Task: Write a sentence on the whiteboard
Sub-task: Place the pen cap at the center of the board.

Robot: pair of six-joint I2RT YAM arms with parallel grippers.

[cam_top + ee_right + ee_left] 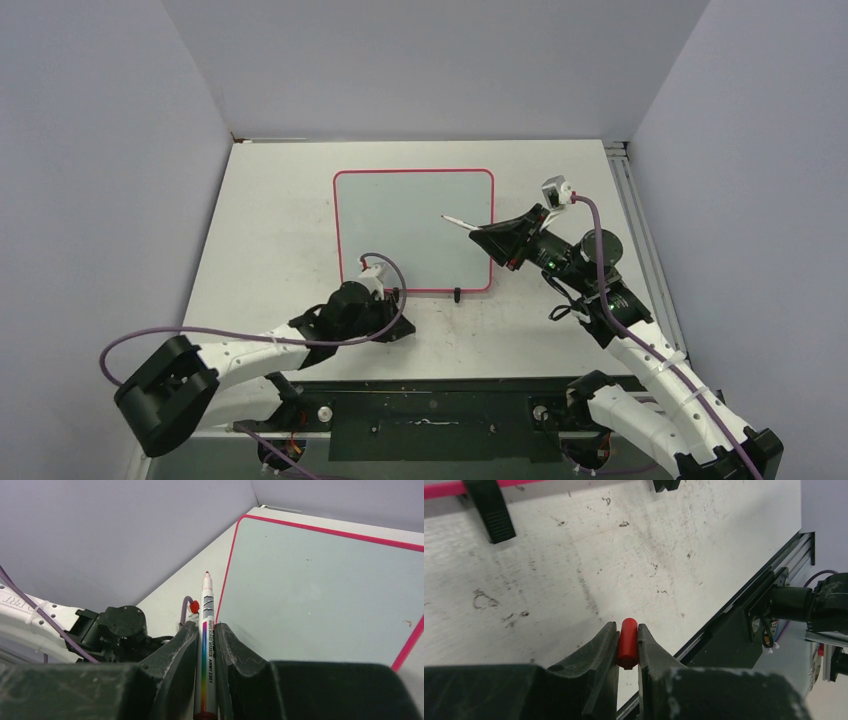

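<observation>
Your whiteboard (400, 225), a glossy white rectangle in a thin pink-red frame with rounded corners, lies flat at the middle of the white table (270, 230), with small black feet (457, 295) showing along its 6 o'clock edge. At the board's 3 o'clock edge, your right gripper (487, 236) pinches a slim white marker (458, 221) with a rainbow stripe printed down the barrel. Its uncapped red tip points toward 9 o'clock over the board face; the tip is well clear of the surface. Just past the board's 6 o'clock edge, your left gripper (398, 325) sits low over the table, its black jaws pressed on a small, smooth red cylindrical cap (627, 642). The tabletop beneath it is matte, scuffed with dark smudges and fine scratches.
</observation>
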